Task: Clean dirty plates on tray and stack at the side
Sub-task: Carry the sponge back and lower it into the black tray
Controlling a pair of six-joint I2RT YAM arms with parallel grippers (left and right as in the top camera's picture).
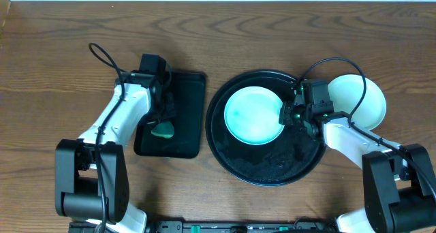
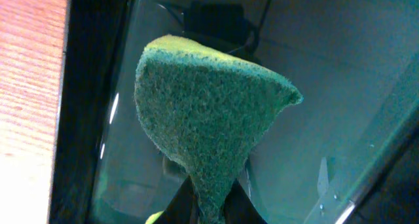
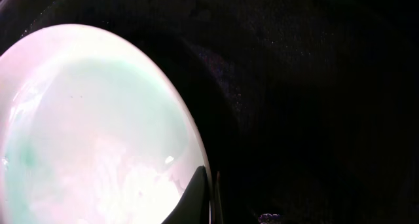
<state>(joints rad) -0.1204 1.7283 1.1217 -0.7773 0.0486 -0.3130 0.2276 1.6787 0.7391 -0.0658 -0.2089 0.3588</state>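
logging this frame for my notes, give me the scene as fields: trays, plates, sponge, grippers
round tray: black, holds one mint plate
white plate: on the table, right of the round tray, off it
small tray: black, rectangular, left of the round tray
sponge: green, over the small tray
left gripper: shut on sponge
right gripper: shut on mint plate's right rim

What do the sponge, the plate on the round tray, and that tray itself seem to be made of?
The sponge: coarse green scouring fibre over a yellow foam layer; fuzzy, matte, folded where it is pinched. The plate: glazed ceramic or hard plastic, cannot tell which; smooth and glossy, with bright highlights. The tray: black, matte, finely speckled surface; probably plastic.
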